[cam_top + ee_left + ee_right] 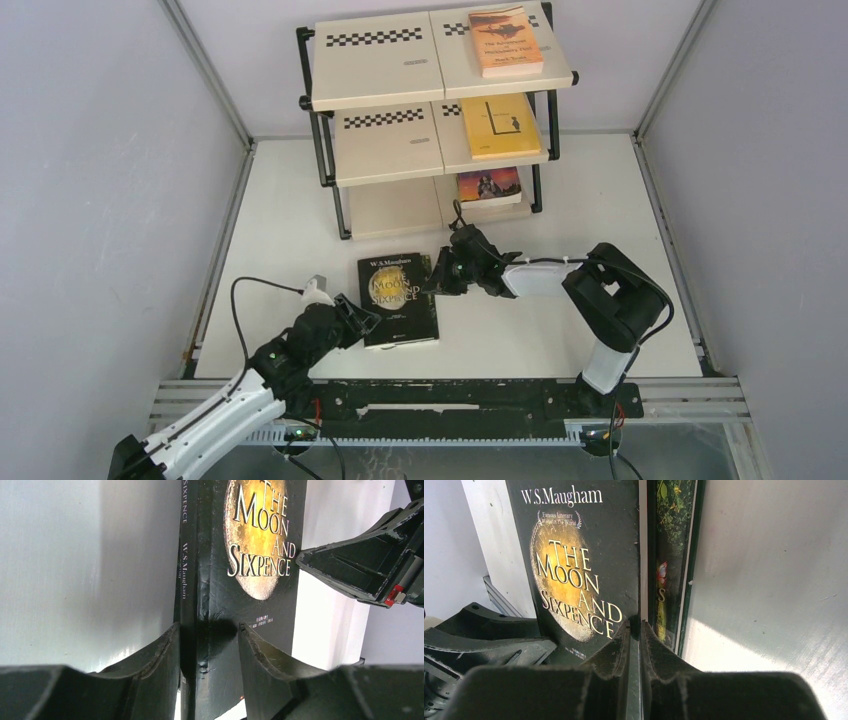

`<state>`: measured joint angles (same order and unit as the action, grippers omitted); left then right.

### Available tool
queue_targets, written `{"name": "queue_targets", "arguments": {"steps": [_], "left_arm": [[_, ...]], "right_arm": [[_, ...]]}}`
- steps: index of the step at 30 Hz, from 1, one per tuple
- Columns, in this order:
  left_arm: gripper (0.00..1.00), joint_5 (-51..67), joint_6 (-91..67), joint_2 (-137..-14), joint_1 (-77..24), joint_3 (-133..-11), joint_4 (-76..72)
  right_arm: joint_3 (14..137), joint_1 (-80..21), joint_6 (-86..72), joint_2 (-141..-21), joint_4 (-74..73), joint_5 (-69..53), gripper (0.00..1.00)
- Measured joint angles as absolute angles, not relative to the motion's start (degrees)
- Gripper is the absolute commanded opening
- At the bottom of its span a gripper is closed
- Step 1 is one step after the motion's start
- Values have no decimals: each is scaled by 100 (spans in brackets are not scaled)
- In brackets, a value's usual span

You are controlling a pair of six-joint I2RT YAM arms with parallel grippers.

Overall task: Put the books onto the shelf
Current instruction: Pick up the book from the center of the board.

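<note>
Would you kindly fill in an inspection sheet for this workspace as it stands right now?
Surface: white table, no spills seen.
Job's things: shelf holds an orange book on top, a yellow book in the middle and a purple-orange book at the bottom; black book lies on the table, with a green book showing at its edge.
Clutter: nothing seen.
Grippers: left gripper straddles the black book's spine, grip unclear; right gripper pinches the opposite edge.
Cables: black cable loops beside the left arm.
Surroundings: grey walls.
</note>
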<state>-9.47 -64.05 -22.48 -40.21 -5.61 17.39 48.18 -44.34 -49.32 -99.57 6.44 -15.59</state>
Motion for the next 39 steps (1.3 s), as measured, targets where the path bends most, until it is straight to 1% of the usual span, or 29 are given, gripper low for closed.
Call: {"name": "queue_targets", "arguments": {"steps": [10, 19, 26, 28, 30, 32, 35, 39], "left_arm": [[43, -947, -6403, -2399, -4018, -742, 1949], [43, -950, -6405, -2440, -4010, -1015, 1979], [44, -888, -6451, -2587, -4007, -1350, 1441], [43, -845, -6451, -2683, -4007, -1433, 1205], [38, -808, -6449, -2812, -4010, -1457, 996], [29, -762, -6447, -2961, -4007, -1457, 858], [19, -733, -6392, -3186, -3994, -1457, 711], [1, -742, -6335, -3470, -3964, -1457, 672]], "right_arm": [[4917, -4434, -4886, -10016, 585, -1640, 16], [4919, -4390, -4884, -10020, 576, -1726, 16], [4921, -4407, -4886, -10025, 567, -2001, 16], [4921, -4421, -4890, -10029, 569, -2102, 16], [4928, -4436, -4893, -10029, 572, -2178, 16], [4932, -4434, -4890, -10029, 565, -2217, 17], [4934, -4412, -4890, -10029, 545, -2215, 17], [4936, -4313, -4890, -10029, 537, -2196, 17]]}}
